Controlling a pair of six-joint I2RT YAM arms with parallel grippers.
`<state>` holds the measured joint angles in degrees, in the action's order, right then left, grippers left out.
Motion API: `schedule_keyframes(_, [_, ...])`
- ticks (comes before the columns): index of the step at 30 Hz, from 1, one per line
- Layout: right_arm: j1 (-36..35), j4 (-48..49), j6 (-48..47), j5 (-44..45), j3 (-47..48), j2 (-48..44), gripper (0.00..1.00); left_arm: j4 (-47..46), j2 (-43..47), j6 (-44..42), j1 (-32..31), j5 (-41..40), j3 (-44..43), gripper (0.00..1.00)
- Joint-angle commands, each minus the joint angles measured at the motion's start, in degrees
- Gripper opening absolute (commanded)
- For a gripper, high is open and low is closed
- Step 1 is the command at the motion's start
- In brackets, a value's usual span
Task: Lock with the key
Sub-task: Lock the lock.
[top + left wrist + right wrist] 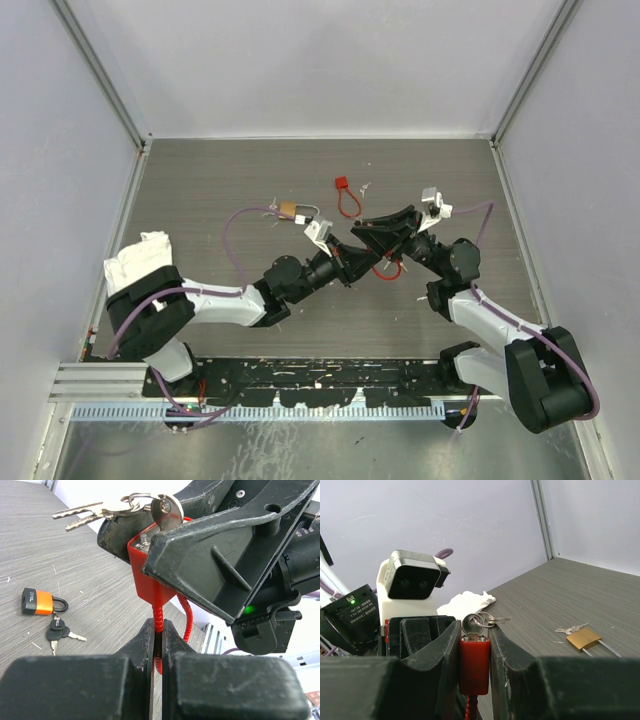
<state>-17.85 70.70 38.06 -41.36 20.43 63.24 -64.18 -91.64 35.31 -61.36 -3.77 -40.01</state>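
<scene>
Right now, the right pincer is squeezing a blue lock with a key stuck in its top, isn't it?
Not quite. The lock is red, not blue. The right wrist view shows it best. The rest is right: the right pincer squeezes it between its fingers, and the key is stuck in its top.

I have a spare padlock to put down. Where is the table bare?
Bare table runs along the far edge, widest in the far-left and far-right corners, and near the front between the left arm and right arm. Crowded: the centre, where the left gripper and right gripper hold the red lock, and behind it the brass padlock and loose red lock.
</scene>
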Motion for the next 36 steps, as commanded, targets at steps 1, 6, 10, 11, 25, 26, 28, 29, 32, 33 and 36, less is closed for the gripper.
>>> schedule_keyframes(1, [-0.2,-6.5,-4.0,-6.4,-0.4,-0.1,0.02,-17.7,6.2,-3.7,2.0,0.9,-4.1,0.00])
schedule_keyframes(6, [-0.2,-11.0,-9.0,-10.9,2.3,-1.4,0.10,-11.4,7.4,-10.6,2.0,3.5,-2.8,0.00])
schedule_keyframes(10, [-0.1,-19.1,-14.5,-13.6,5.9,-2.4,0.21,-6.1,9.0,-16.8,2.0,5.0,-1.2,0.00])
schedule_keyframes(11, [0.1,-21.4,-15.7,-14.2,6.9,-2.5,0.24,-4.3,9.4,-18.1,2.0,5.3,-0.8,0.00])
schedule_keyframes(25, [1.6,-37.3,-21.7,-17.8,13.1,-3.2,0.45,-7.7,11.3,-20.7,2.0,2.0,6.7,0.00])
schedule_keyframes(26, [1.7,-38.1,-22.0,-17.9,13.3,-3.2,0.47,-8.7,11.0,-20.5,2.0,1.4,7.2,0.00])
schedule_keyframes(28, [1.8,-39.1,-22.3,-18.1,13.8,-3.3,0.51,-10.2,10.7,-20.3,2.0,0.8,7.8,0.00])
schedule_keyframes(29, [1.9,-39.6,-22.3,-18.2,14.1,-3.4,0.54,-10.5,10.6,-20.3,2.0,0.7,8.0,0.00])
schedule_keyframes(32, [2.5,-42.9,-22.9,-19.2,15.6,-3.6,0.66,-10.1,10.5,-20.4,2.0,1.0,8.2,0.00])
schedule_keyframes(33, [2.7,-45.0,-24.4,-19.8,16.8,-3.7,0.70,-9.8,10.4,-20.6,2.0,1.2,8.2,0.00])
schedule_keyframes(36, [3.3,-53.7,-30.7,-21.8,20.1,-4.0,0.79,-8.1,10.9,-21.5,2.0,1.6,8.4,0.00])
